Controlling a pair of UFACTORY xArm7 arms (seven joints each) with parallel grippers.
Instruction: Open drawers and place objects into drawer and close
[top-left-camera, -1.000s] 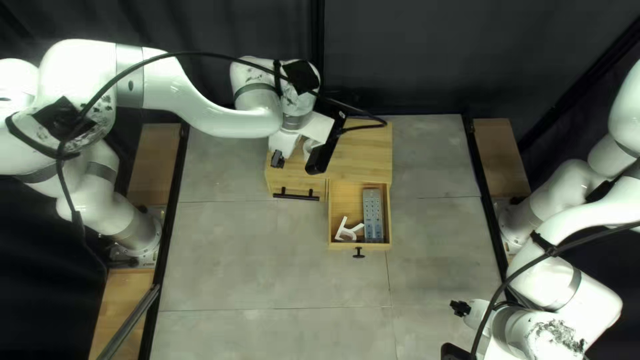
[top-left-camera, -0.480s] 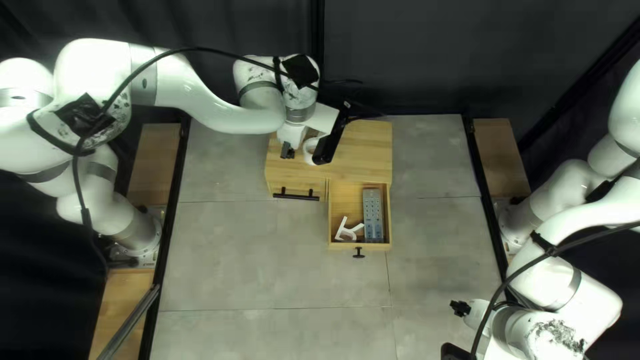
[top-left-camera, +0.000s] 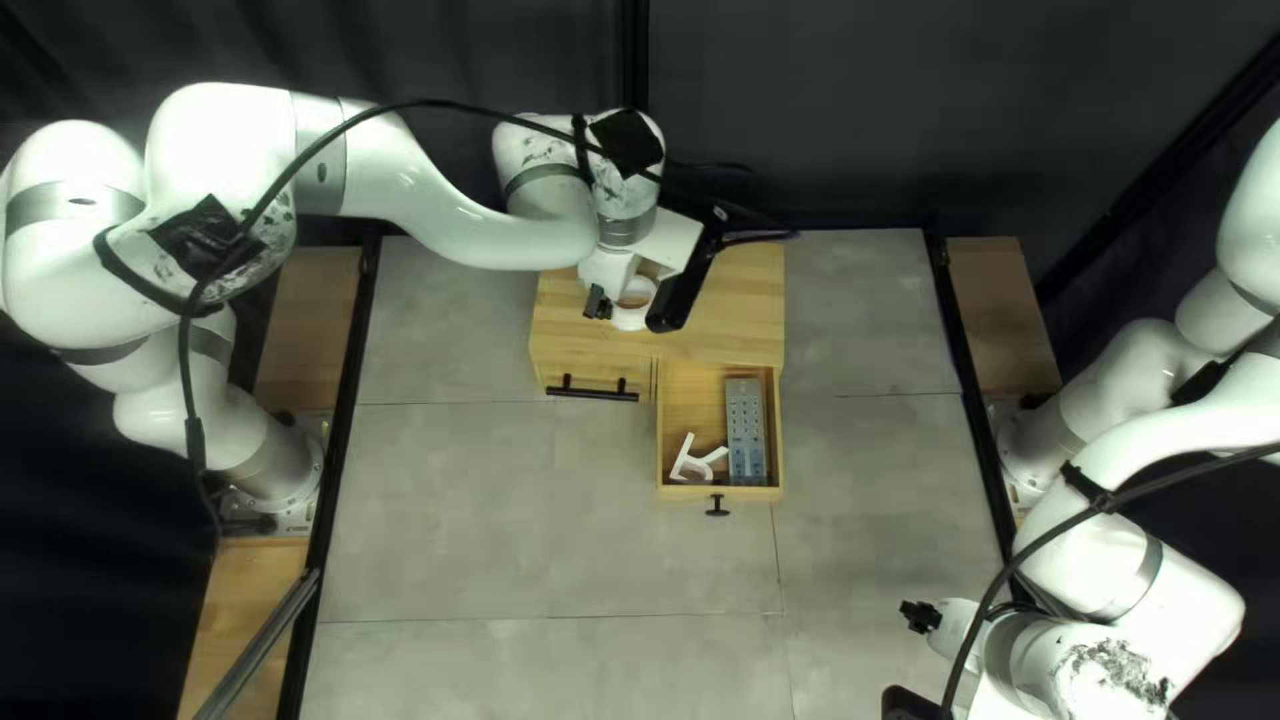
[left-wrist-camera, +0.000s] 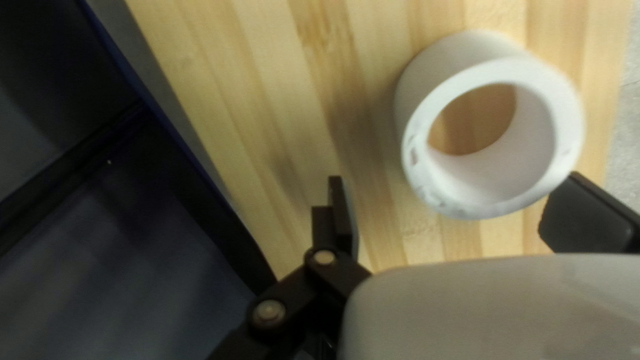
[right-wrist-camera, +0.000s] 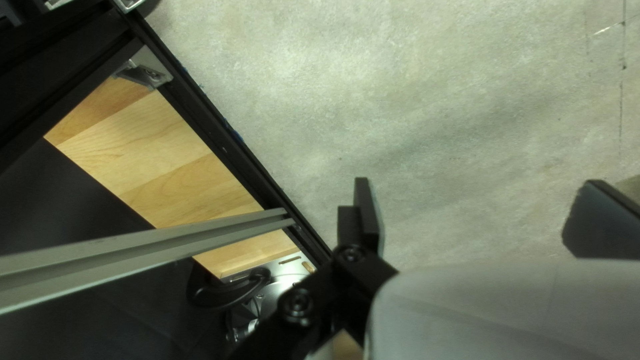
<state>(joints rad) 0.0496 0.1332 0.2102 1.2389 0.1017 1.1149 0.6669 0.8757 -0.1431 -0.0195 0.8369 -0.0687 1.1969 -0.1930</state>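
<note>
Over the top of the wooden drawer cabinet (top-left-camera: pixel 747 300) hangs my left gripper (top-left-camera: pixel 616 307), beside a white ring (top-left-camera: pixel 632 315). In the left wrist view the white ring (left-wrist-camera: pixel 413 100) lies ahead of my open left gripper (left-wrist-camera: pixel 447 220), nearer one finger, with neither closed on it. One small drawer (top-left-camera: pixel 663 440) is pulled out, holding a grey remote (top-left-camera: pixel 746 430) and a white R-shaped piece (top-left-camera: pixel 692 467). The drawer (top-left-camera: pixel 591 368) beside it is closed. My right gripper (top-left-camera: pixel 920 616), empty and open (right-wrist-camera: pixel 470 217), is above the table near its right edge.
Black handles stand out from the closed drawer (top-left-camera: pixel 591 391) and the open one (top-left-camera: pixel 718 507). Black rails (top-left-camera: pixel 336 467) run along the table's sides. A metal bar (right-wrist-camera: pixel 147 250) crosses the rail area in the right wrist view. A dark curtain hangs behind the cabinet.
My left gripper first rose back toward the curtain, then moved right over the cabinet, closer around the white ring. The right arm and the drawers look unchanged.
</note>
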